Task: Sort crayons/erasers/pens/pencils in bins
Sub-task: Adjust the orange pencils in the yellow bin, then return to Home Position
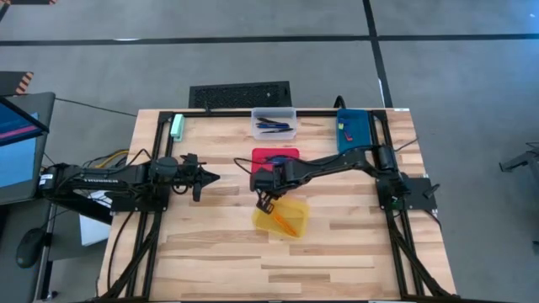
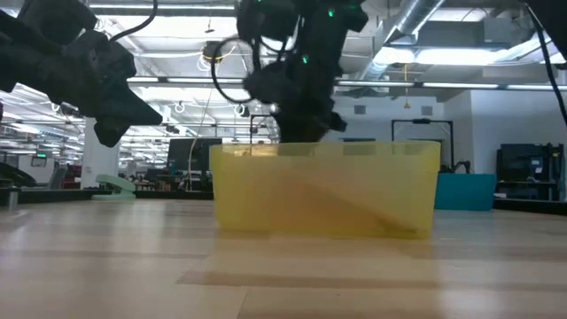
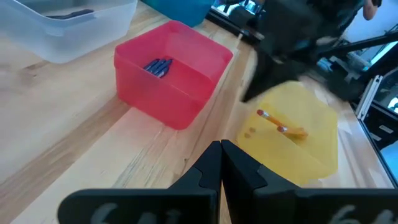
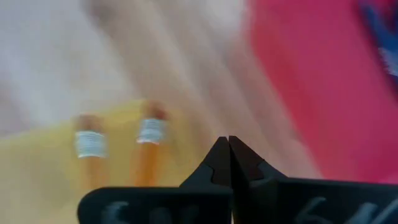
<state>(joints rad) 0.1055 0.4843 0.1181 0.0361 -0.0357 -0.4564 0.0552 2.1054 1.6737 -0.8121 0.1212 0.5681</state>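
Tabletop [image 1: 210, 252] bare of loose items except a mint-green one at far left. Far edge: clear bin [image 1: 274, 123] with pens [image 1: 274, 126], blue bin [image 1: 354, 130] with erasers [image 1: 344, 128]. Centre: red bin [image 1: 275, 158] with crayons [image 3: 158, 66], yellow bin [image 1: 282, 216] with pencils [image 1: 285, 222]. Left gripper [image 1: 210, 178] and right gripper [image 1: 265, 202] clenched, empty. Sorting apparently complete.

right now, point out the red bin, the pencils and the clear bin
red bin [image 3: 163, 99], left wrist view, front wall
pencils [image 1: 285, 223], high view, mid-shaft
clear bin [image 1: 274, 133], high view, near rim

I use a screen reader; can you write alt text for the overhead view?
The right gripper, shut, hangs over a yellow bin holding pencils mid-table. Red, clear and blue bins sit behind; the left gripper waits, shut.
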